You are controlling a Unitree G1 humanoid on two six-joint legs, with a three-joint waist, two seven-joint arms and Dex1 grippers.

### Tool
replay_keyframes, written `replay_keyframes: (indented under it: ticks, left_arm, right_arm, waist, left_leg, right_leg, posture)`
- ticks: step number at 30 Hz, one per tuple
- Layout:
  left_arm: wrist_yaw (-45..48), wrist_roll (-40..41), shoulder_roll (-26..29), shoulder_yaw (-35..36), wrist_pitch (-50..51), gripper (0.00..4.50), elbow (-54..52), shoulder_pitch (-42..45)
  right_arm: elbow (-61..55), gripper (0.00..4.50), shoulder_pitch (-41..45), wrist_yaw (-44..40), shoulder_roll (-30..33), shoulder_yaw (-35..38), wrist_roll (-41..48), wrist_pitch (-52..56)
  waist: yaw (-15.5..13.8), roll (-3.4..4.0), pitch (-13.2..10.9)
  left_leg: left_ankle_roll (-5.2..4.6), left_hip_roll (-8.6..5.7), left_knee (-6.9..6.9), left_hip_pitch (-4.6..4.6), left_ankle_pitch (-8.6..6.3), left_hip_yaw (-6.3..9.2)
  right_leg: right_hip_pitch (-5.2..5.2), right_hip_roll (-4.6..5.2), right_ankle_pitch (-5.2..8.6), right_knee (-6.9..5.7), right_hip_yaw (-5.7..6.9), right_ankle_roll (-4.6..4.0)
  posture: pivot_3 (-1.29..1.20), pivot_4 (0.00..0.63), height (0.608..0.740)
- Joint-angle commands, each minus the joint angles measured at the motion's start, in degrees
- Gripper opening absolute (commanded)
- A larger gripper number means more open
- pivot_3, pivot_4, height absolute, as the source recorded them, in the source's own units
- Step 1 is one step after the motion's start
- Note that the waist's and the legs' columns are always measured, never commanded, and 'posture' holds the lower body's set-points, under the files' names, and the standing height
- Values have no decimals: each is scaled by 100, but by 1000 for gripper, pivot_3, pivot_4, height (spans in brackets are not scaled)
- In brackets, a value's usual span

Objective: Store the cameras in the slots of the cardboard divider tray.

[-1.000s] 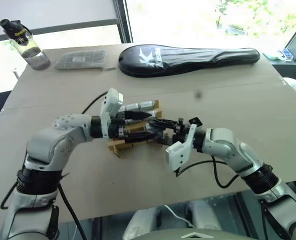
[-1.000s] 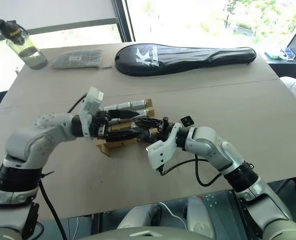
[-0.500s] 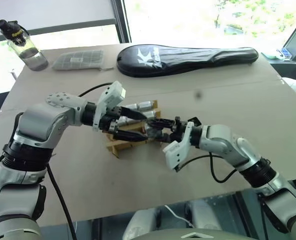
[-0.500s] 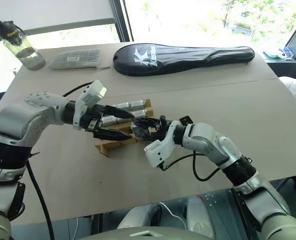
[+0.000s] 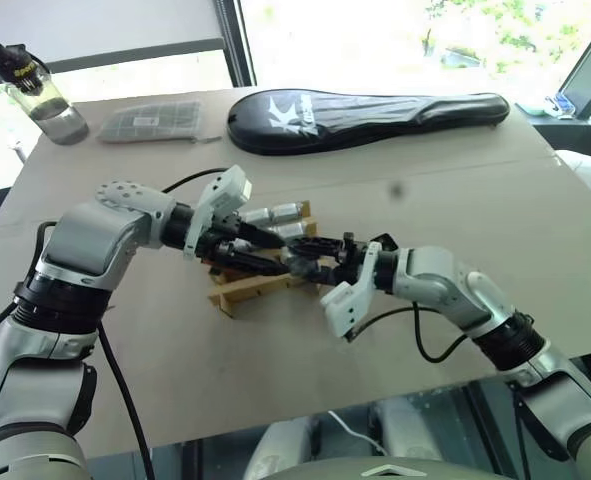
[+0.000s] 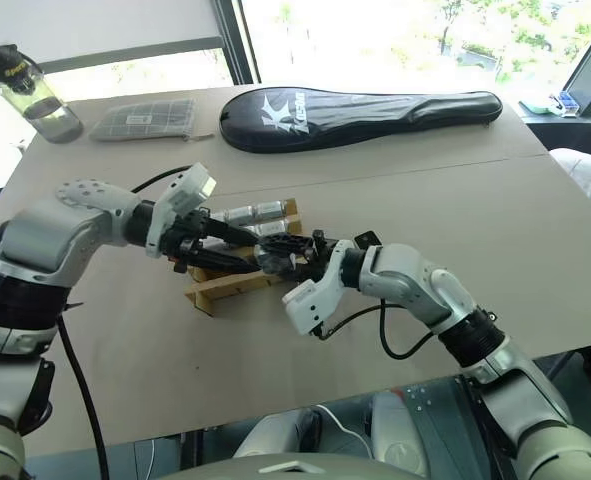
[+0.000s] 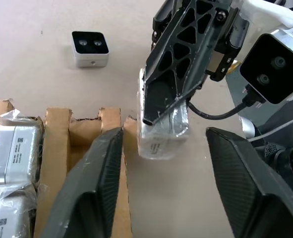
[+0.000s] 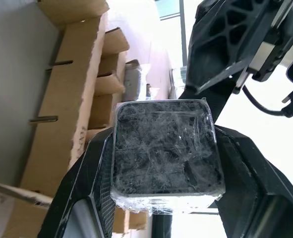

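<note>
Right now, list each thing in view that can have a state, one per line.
Right tool: shut on a wrapped camera.
Left tool: open, fingers either side of that camera.
Cardboard divider tray: partly filled with wrapped cameras.
Loose camera: on the table, lens face showing.
Water bottle: upright, capped.
Racket case: lying flat.

text: white "k" logo | on: black racket cover (image 5: pixel 365 118) | camera labels (image 7: pixel 17 148): unreadable

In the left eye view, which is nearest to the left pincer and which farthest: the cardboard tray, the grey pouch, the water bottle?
1. Cardboard tray: directly under the left pincer, mid-table.
2. Grey pouch: far side of the table, to the left.
3. Water bottle: far left corner, beyond the pouch.
</note>
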State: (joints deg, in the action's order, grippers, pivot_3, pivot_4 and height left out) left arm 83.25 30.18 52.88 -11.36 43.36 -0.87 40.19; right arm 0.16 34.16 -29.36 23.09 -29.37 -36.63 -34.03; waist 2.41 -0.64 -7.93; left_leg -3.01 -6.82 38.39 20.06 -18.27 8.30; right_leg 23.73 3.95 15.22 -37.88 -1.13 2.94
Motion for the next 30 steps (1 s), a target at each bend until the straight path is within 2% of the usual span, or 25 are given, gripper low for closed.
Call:
replay_keyframes:
  ticks: [1, 12, 13, 14, 15, 17, 18, 22, 24, 25, 27, 28, 30]
  left_arm:
    - [52, -56, -10, 65, -60, 2939, -19, 86]
    - [42, -115, -151, 99, -30, 2939, 56, 149]
    - [46, -114, -158, 107, -27, 2406, 67, 155]
    - [42, -118, -168, 114, -28, 2244, 83, 164]
    - [40, -125, -175, 118, -28, 1858, 106, 175]
    - [61, -118, -170, 121, -8, 917, 95, 173]
    - [79, -120, -163, 112, 1, 708, 85, 167]
    - [80, -131, -160, 108, 20, 706, 38, 137]
    - [113, -123, -141, 96, 41, 706, 16, 123]
    - [131, -121, -129, 92, 51, 706, 4, 112]
    - [155, -122, -114, 89, 60, 706, -11, 97]
    - [171, -126, -106, 87, 55, 706, -17, 90]
    - [191, -132, -92, 103, 35, 706, -13, 77]
  right_arm:
    - [-99, 2023, 67, 33, -72, -6, 60, -40]
    - [-112, 2023, 47, -73, -143, -26, 98, -9]
    - [-123, 2023, 37, -81, -143, -24, 103, -6]
    - [-130, 2023, 32, -89, -142, -24, 103, -8]
    - [-133, 2023, 26, -97, -145, -25, 107, -8]
    - [-153, 2023, -1, -135, -147, -38, 140, 7]
    - [-161, 2023, -7, -144, -147, -46, 151, 17]
    - [-218, 2023, -35, -172, -148, -31, 161, 111]
    - [-286, 3095, -55, -170, -165, 34, 125, 263]
    - [-309, 3322, -46, -139, -161, 55, 107, 258]
    - [-337, 4209, -39, -83, -155, 77, 98, 239]
    - [-352, 4492, -52, -52, -162, 102, 106, 262]
    - [-464, 4500, -203, -122, -144, 233, 291, 489]
  waist:
    - [0, 0, 0]
    - [1, 0, 0]
    - [1, 0, 0]
    - [1, 0, 0]
    - [1, 0, 0]
    - [1, -1, 0]
    - [1, 0, 0]
    - [2, 0, 0]
    - [1, 0, 0]
    - [1, 0, 0]
    - [1, -1, 0]
    - [1, 0, 0]
    - [1, 0, 0]
  left_leg:
    - [0, 0, 0, 0, 0, 0]
    - [0, 0, 1, 0, 0, 0]
    - [0, 0, 1, 0, 0, 0]
    - [0, 0, 1, 0, 0, 0]
    - [0, 0, 1, 0, 0, 0]
    - [0, 0, 1, 0, 0, 0]
    - [0, 0, 2, 0, 0, 1]
    - [0, 0, 2, 0, 0, 1]
    - [0, 0, 2, 0, 0, 1]
    - [0, 0, 2, 0, 0, 1]
    - [0, 0, 2, 0, 0, 1]
    - [0, 0, 2, 0, 0, 0]
    - [0, 0, 2, 0, 0, 1]
  right_leg:
    - [0, 0, 0, 0, 0, 0]
    - [0, 0, 0, -1, 0, 0]
    - [0, -1, 0, -1, 0, 0]
    - [0, -1, 0, -2, 0, 0]
    - [0, -1, 0, -2, 0, 0]
    - [0, -1, 0, -2, 0, 0]
    - [0, 0, 0, -2, 1, 0]
    - [0, 0, 0, -2, 0, 0]
    - [0, 0, 0, -2, 0, 0]
    - [0, 0, 0, -2, 0, 0]
    - [0, 0, 0, -3, 0, 0]
    - [0, 0, 0, -3, 0, 0]
    - [0, 0, 0, -3, 1, 0]
  posture:
    - [0, 150, 740]
    - [0, 150, 740]
    - [0, 150, 740]
    - [0, 150, 740]
    - [0, 150, 740]
    - [0, 150, 740]
    - [0, 150, 740]
    - [0, 150, 740]
    - [0, 150, 740]
    - [0, 150, 740]
    - [0, 150, 740]
    - [0, 150, 740]
    - [0, 150, 740]
